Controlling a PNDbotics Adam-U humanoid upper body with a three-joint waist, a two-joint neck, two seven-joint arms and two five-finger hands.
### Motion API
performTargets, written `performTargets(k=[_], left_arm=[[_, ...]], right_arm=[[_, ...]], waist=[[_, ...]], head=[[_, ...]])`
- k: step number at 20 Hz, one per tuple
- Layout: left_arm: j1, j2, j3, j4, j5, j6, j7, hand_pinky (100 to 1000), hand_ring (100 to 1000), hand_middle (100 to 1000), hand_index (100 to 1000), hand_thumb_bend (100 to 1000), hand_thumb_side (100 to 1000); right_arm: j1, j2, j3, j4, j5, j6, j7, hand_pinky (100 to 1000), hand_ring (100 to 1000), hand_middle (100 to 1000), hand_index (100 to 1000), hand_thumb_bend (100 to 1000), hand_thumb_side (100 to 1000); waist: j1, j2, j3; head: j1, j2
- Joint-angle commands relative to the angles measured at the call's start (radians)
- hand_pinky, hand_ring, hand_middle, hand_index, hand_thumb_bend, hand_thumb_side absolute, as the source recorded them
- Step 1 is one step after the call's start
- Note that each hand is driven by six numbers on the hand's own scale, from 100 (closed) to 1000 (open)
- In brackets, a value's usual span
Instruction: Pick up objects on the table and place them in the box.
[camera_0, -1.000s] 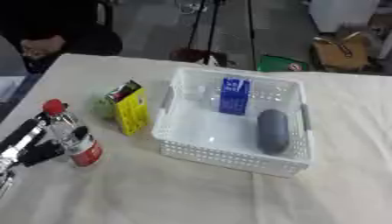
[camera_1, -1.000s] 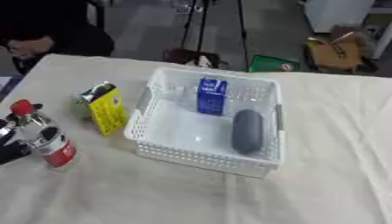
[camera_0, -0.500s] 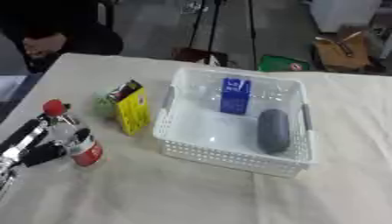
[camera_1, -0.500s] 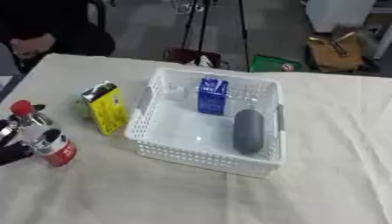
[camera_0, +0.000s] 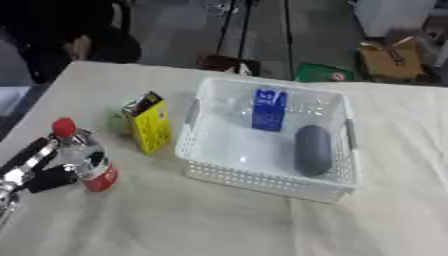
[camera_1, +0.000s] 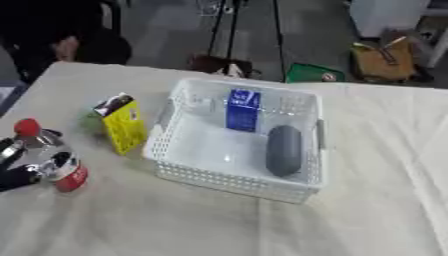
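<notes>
In the left eye view, the left hand (camera_0: 39, 167) comes in from the near left edge, its black and silver fingers open round a bottle (camera_0: 85, 159). The bottle has a red cap and a red label and stands upright on the cloth-covered table (camera_0: 175, 220), near its left side. Just right of the bottle and a little farther stands a yellow carton (camera_0: 150, 122), tilted slightly, close to the left wall of the white basket (camera_0: 267, 180). Behind the carton something green shows, too blurred to tell what. In the basket a clear bottle with a blue label lies along the far wall, and a grey oblong thing (camera_0: 312, 150) lies on the right side, its length running near to far. The right hand shows in neither view.

In the right eye view, only the tips of the left hand's fingers (camera_1: 19, 172) show at the left edge, open about the bottle's middle. The bottle, yellow carton and basket stand apart from one another, none touching.
</notes>
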Motion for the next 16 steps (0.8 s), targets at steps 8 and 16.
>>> performTargets(k=[8,16], left_arm=[[-0.013,0.013,0.0,-0.004,0.026,-0.002,0.002,914,795,718,669,223,617],[-0.026,0.023,-0.002,-0.026,0.046,-0.006,0.004,873,764,698,655,172,614]], right_arm=[[-0.017,-0.012,-0.006,-0.017,0.009,0.004,-0.027,804,782,648,825,100,1000],[-0.017,-0.013,-0.004,-0.017,0.011,0.007,-0.034,804,782,647,825,100,1000]], waist=[[0.001,-0.01,0.001],[0.003,-0.015,0.001]], head=[[0.0,-0.012],[-0.002,-0.009]])
